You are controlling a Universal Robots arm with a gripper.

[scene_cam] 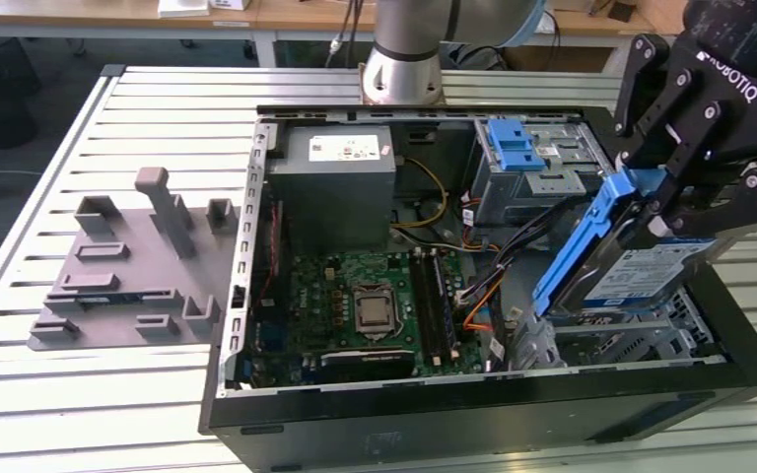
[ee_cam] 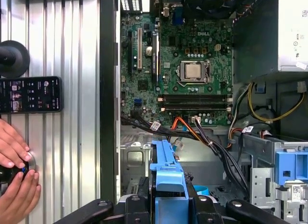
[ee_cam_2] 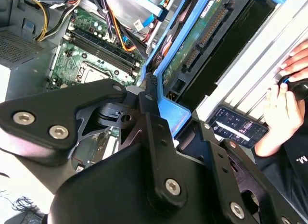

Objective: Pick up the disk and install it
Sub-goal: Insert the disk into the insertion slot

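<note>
The disk (scene_cam: 642, 266) is being pinched by its blue bracket in the gripper (scene_cam: 689, 200), tilted on edge above the drive bay (scene_cam: 622, 340) inside the open computer case (scene_cam: 484, 404). For a clean fit, it should be levelled and kept clear of the cables (scene_cam: 511, 246) beside it.

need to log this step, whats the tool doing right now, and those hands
Tool: closed on the disk, held tilted above the open case.
Person's hands: resting on a small dark object on the table beside the case.
</note>
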